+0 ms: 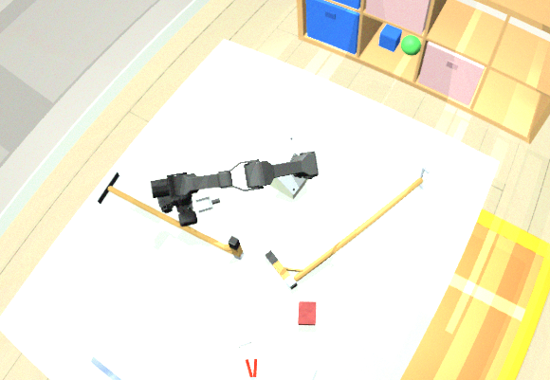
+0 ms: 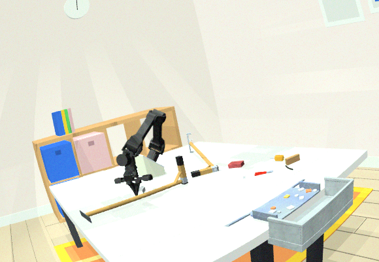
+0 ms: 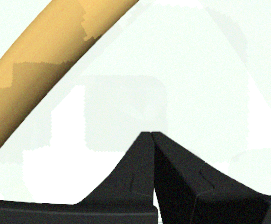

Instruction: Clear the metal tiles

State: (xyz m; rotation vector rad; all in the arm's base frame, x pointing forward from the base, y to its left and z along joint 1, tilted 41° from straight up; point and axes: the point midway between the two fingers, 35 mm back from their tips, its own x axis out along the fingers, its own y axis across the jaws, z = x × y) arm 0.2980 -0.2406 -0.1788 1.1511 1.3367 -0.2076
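Observation:
The long scraper [image 1: 156, 212] [image 2: 131, 199] [image 3: 46, 63] lies flat on the white table: a wooden pole with a black blade [image 1: 108, 188] [image 2: 85, 215] at one end and an upright black-topped grip [image 1: 234, 245] [image 2: 180, 166] at the other. My gripper [image 1: 187, 218] [image 2: 135, 191] [image 3: 151, 137] is shut and empty, pointing down close beside the pole's middle. In the wrist view the pole runs past just beyond the fingertips, not between them. The steel bench plate [image 2: 281, 202] carries several small tiles [image 2: 287, 196], with the grey catch box [image 2: 294, 235] at its end.
A second long wooden tool [image 1: 360, 229] [image 2: 199, 153] with a hook end lies to the right. A red block [image 1: 307, 313] [image 2: 236, 164], a red-handled tool [image 2: 263, 173], and small yellow [image 2: 278, 157] and brown [image 2: 292, 159] pieces lie on the table. A shelf [image 1: 427, 38] stands behind.

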